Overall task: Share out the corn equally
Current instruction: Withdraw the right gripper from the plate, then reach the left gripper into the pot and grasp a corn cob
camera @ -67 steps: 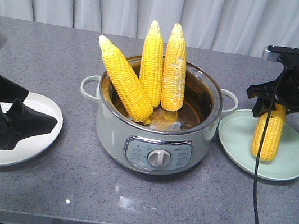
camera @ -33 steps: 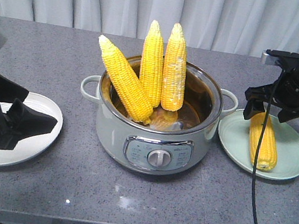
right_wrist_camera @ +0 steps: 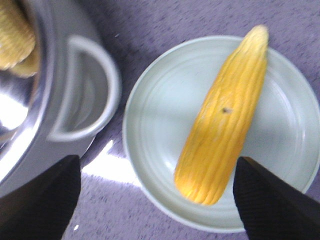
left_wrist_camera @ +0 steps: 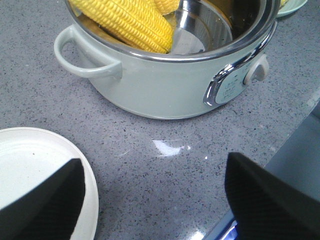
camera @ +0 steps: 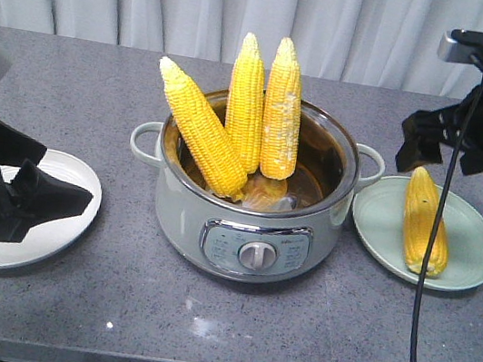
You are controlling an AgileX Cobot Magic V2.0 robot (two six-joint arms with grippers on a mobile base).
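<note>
Over on the left, the left gripper (left_wrist_camera: 154,160) hangs low above the white plate (camera: 53,238), jaws spread wide and holding nothing, and that plate carries no corn. Along the table (camera: 111,307) to the middle, the pot (camera: 245,218) holds three cobs. The leaning cob (camera: 199,128) slants with its butt down inside and its pointed tip up and out over the left rim, while the two upright cobs (camera: 246,108) stand side by side behind it, tips up. On the right, the green plate (camera: 475,241) sits just beside the pot's right handle, and the plated cob (camera: 425,224) lies flat on it, tip toward the back. The right gripper (camera: 453,150) hovers above the plate's back-left side, jaws released and wide, clear of that cob. The count as it lies is one on the right, none on the left, three in the pot. The next pick looks like one for the left plate, and the leaning cob is the one to watch. It sits up and to the right of the left jaws, its long axis tipped toward that arm, the nearer of the two. A grasp would want the jaws across that slant, and lifting it may unsettle the upright pair.
</note>
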